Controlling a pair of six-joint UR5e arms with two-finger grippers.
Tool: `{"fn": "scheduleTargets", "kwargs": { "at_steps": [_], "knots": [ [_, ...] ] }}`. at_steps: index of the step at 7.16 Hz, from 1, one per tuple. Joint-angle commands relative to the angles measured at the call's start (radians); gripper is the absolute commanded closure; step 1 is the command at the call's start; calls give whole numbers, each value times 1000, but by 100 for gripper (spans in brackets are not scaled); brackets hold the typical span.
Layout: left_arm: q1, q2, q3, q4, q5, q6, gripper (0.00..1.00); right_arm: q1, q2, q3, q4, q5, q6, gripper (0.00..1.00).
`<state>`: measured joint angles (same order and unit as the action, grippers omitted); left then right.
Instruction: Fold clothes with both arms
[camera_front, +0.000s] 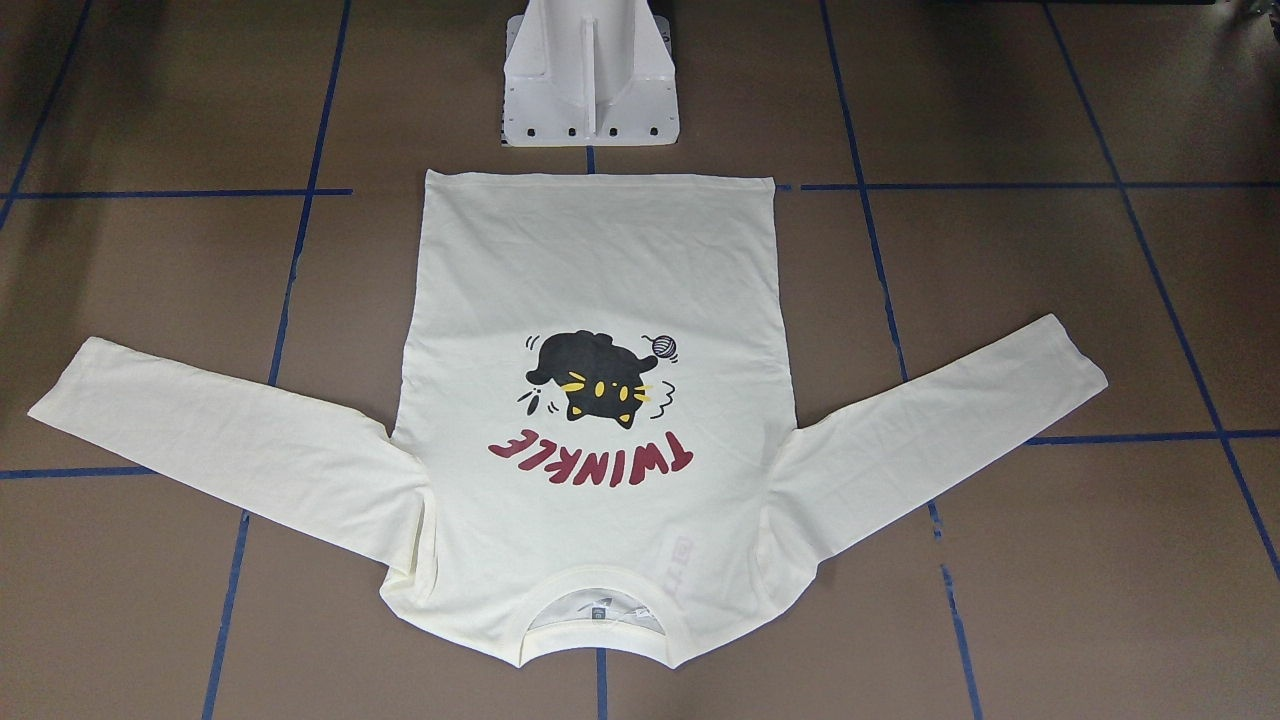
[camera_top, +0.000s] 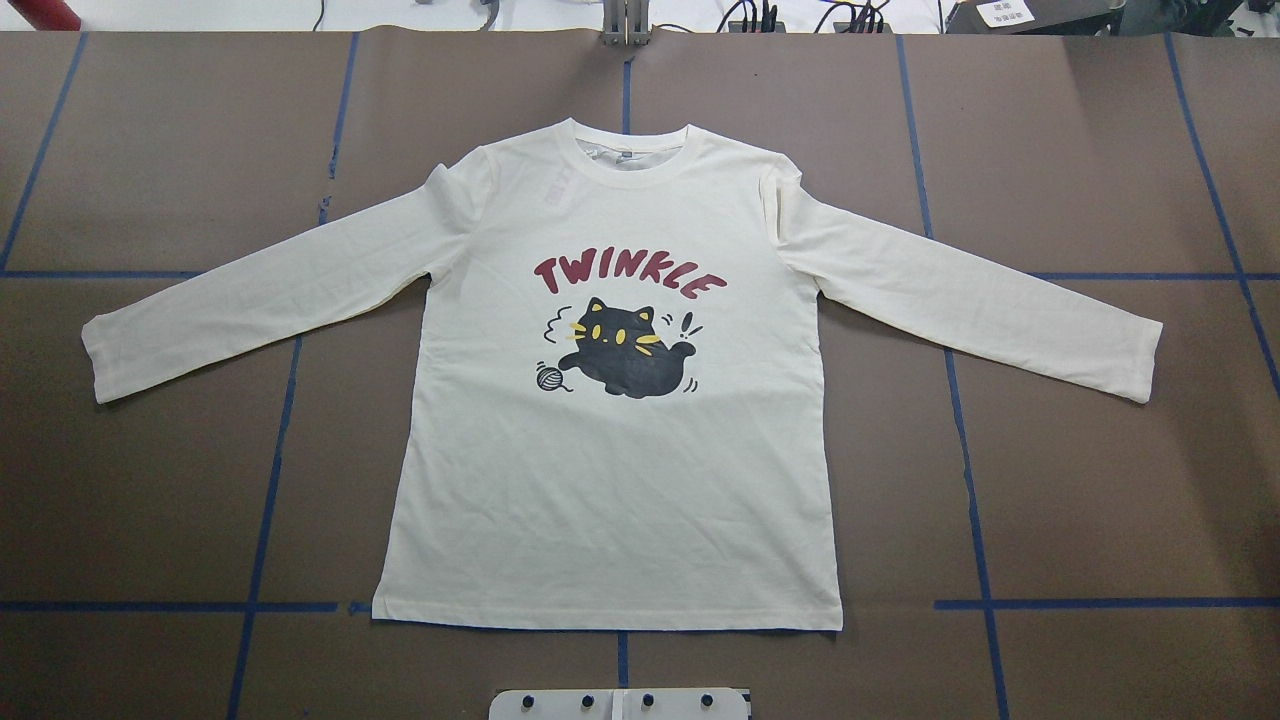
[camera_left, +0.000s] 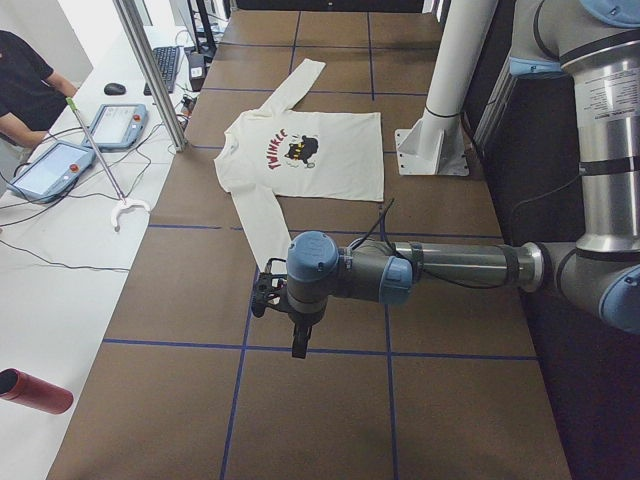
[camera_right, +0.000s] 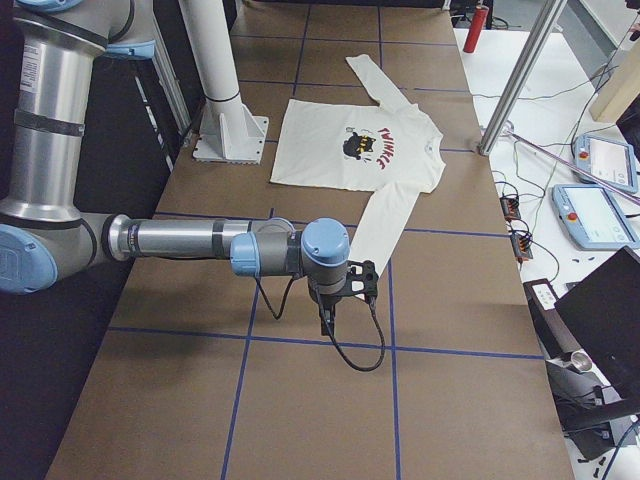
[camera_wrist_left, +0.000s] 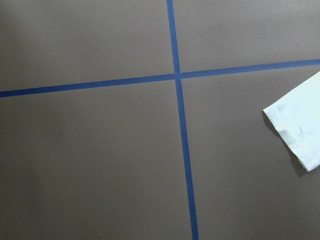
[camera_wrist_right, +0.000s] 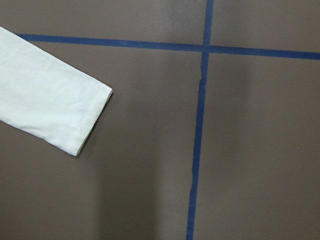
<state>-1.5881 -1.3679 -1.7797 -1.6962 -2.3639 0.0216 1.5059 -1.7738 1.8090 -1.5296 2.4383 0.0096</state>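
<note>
The cream long-sleeved T-shirt (camera_top: 610, 480) lies flat and face up on the brown table, with the black cat print and dark red "TWINKLE" lettering showing and both sleeves spread out. It also shows in the front-facing view (camera_front: 600, 300). My left gripper (camera_left: 264, 296) hangs above the table just past the near sleeve's cuff (camera_wrist_left: 300, 120). My right gripper (camera_right: 362, 277) hangs just past the other cuff (camera_wrist_right: 75, 110). Both grippers show only in the side views, so I cannot tell whether they are open or shut. Neither touches the shirt.
The white pedestal base (camera_front: 590, 80) stands just beyond the shirt's hem. Blue tape lines (camera_top: 270, 480) grid the table. A side bench holds tablets (camera_left: 50, 170) with a person (camera_left: 25, 80) beside it. A metal post (camera_left: 155, 75) stands at the table's edge.
</note>
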Motion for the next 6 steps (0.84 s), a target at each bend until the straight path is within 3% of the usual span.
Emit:
{"fn": "scheduleTargets", "kwargs": {
  "at_steps": [1,2,3,4,5,6],
  "knots": [
    [2,3,6,-32,-82,-5,0,-125,109,-68,5,54,136,0],
    [3,1,6,-51,-112,-3,0,-185,170,-153,113,53,268,0],
    [3,3,6,-68,-113,-5,0,-235,189,-246,319,21,342,0],
    [3,3,6,-68,-138,-5,0,-301,220,-331,497,-61,504,0],
    [3,3,8,-66,-152,-9,0,-343,250,-368,578,-112,687,0],
    [3,3,8,-69,-150,-8,0,-377,252,-375,586,-134,746,3]
  ]
}}
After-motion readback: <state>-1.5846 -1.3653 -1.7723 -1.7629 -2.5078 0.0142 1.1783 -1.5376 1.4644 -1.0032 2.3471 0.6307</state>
